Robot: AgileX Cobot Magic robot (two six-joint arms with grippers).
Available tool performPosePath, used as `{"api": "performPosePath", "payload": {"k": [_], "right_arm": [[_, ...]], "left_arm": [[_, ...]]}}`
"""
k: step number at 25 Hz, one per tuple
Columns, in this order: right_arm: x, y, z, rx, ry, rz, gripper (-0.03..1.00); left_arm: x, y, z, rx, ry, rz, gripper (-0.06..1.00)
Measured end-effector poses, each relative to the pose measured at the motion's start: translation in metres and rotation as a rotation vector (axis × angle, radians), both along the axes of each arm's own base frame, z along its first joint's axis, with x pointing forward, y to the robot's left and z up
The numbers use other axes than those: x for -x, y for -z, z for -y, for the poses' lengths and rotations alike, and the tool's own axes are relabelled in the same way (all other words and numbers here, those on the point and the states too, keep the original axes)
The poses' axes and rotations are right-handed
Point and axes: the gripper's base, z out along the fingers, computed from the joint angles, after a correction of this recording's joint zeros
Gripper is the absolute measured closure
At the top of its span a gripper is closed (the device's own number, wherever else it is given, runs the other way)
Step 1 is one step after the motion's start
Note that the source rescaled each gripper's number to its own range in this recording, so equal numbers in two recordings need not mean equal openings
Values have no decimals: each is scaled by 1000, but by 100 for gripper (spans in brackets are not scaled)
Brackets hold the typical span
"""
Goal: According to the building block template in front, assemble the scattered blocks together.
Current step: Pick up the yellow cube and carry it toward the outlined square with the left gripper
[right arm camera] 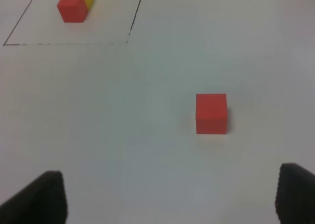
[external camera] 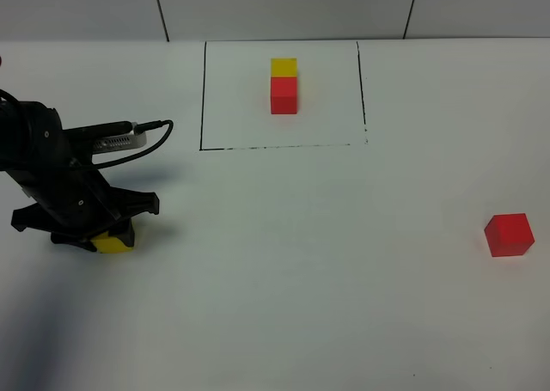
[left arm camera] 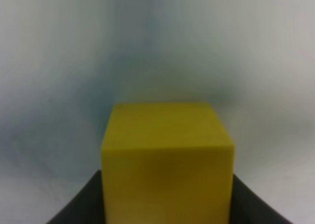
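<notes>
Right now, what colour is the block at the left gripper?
Yellow. The block at the left gripper shows best in the left wrist view.

Open counter (external camera: pixel 301 262) runs wide across the middle, between my two arms. My right fingers (right arm camera: pixel 47 194) stand spread well apart, with free room ahead up to the lone red cube (right arm camera: pixel 211 113). At the back, the template (external camera: pixel 284 86) stands inside its black outline (external camera: pixel 203 99). The yellow cube (left arm camera: pixel 167 165) fills the space between my left fingers (left arm camera: pixel 83 204), with no gap on either side.
</notes>
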Motion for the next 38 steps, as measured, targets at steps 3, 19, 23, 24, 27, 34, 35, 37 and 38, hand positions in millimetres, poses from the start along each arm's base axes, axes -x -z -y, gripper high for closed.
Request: {"api": "performPosePath", "payload": {"k": [3, 19, 23, 24, 27, 34, 35, 37, 38], "right_arm": [[0, 0, 0, 0, 0, 0, 21], [0, 0, 0, 0, 0, 0, 21], [0, 0, 0, 0, 0, 0, 21], [0, 0, 0, 0, 0, 0, 21], [0, 0, 0, 0, 0, 0, 21], [0, 0, 0, 0, 0, 0, 21], [0, 0, 0, 0, 0, 0, 21], [0, 0, 0, 0, 0, 0, 21], [0, 0, 0, 0, 0, 0, 21]], "left_arm": [[-4, -4, 1, -2, 70, 14, 94], [-71, -53, 121, -52, 1129, 149, 94], [-84, -49, 150, -49, 1265, 107, 94], [-86, -46, 156, -46, 1298, 94, 94], [-86, -37, 173, -48, 1385, 55, 94], [-86, -3, 182, -150, 1493, -44, 94], [-86, 2, 181, -156, 1497, -54, 94], [-88, 3, 181, -165, 1500, -50, 94], [-88, 3, 181, -166, 1501, -47, 94]]}}
